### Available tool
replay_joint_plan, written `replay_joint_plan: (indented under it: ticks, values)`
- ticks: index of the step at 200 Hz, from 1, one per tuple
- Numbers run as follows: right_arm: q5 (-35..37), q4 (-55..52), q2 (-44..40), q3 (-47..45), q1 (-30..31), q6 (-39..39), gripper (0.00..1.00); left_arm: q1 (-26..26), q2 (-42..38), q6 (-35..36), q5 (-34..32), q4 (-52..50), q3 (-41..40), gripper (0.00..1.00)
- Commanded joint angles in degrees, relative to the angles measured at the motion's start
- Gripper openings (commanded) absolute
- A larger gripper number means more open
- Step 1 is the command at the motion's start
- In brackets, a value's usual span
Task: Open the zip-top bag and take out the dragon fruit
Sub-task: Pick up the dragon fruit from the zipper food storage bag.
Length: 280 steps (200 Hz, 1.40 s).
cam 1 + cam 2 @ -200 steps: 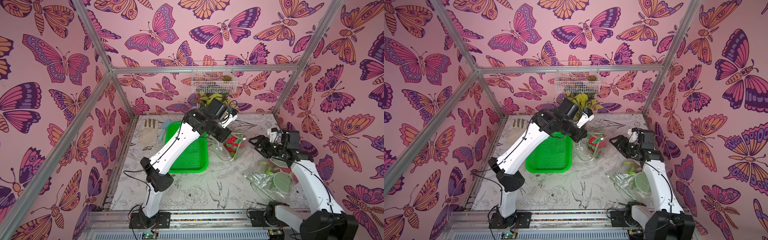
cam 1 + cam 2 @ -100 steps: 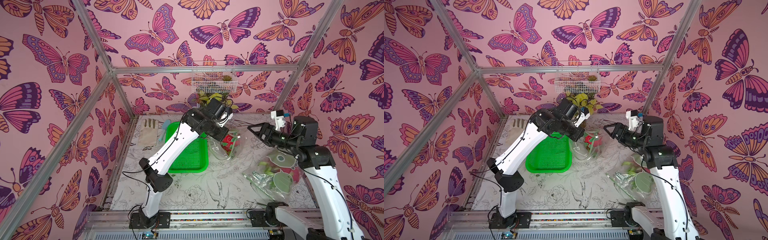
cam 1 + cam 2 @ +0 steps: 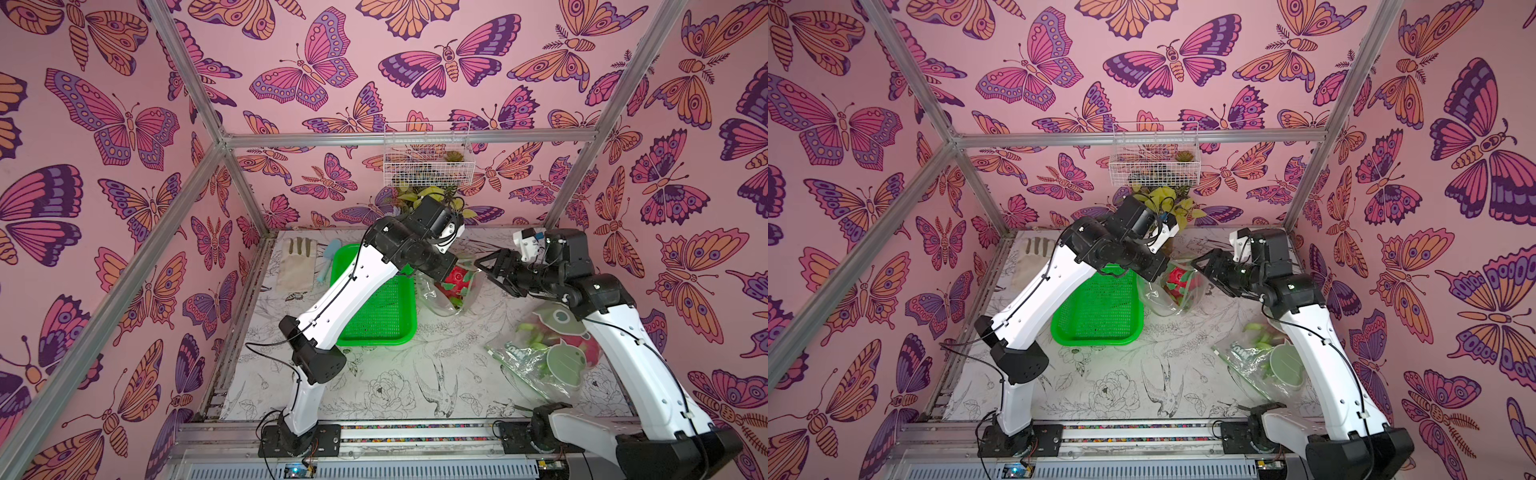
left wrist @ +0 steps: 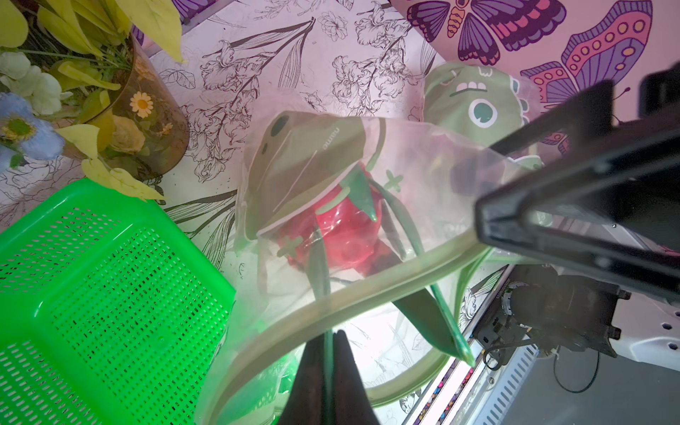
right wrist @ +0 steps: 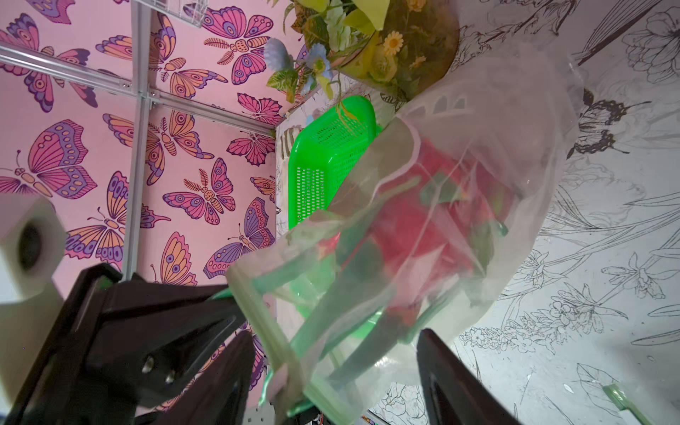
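Just ahead of the left claw, which was clamped on one lip of the zip-top bag, sat the red dragon fruit inside, while the right claw straddled the opposite lip with jaws apart, seemingly to pull the mouth wider.

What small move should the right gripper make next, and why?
Probably close the right gripper on the rim of the bag. The left gripper is shut on the opposite rim, the right jaws stand open astride the zip strip, and the dragon fruit sits inside. Both could then pull the mouth wider.
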Motion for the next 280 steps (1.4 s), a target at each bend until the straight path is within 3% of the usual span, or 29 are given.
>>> replay_joint_plan:
  ticks: [1, 21, 31, 123, 187, 243, 280]
  values:
    - [1.7, 3.92, 2.13, 0.34, 0.44, 2.04, 0.37, -0.45, -0.04, 0.83, 1.63, 2.03, 1.97, 0.0]
    - [2.32, 5.01, 4.15, 0.12, 0.48, 1.89, 0.06, -0.44, -0.51, 1.26, 3.16, 2.04, 1.89, 0.0]
    - [3.68, 4.45, 5.01, 0.47, 0.47, 1.21, 0.02, -0.44, -1.14, 1.25, 3.55, 2.0, 1.76, 0.0]
    - [7.75, 4.29, 10.78, 3.01, -0.54, -0.76, 0.0, -0.71, -10.19, 0.31, 17.15, 2.7, 1.19, 0.0]
    - [7.94, 4.55, 12.78, 3.81, -2.01, -1.11, 0.0, -0.79, -14.1, -0.16, 22.06, 6.56, -0.45, 0.0]
    - [7.78, 5.22, 13.72, 2.77, -2.78, -1.54, 0.0, -0.7, -17.94, 0.74, 13.69, 7.63, -1.01, 0.0]
    - [7.34, 5.52, 13.75, 2.12, -3.26, -1.79, 0.0, 0.04, -22.09, 0.33, 2.51, 7.55, -1.86, 0.0]
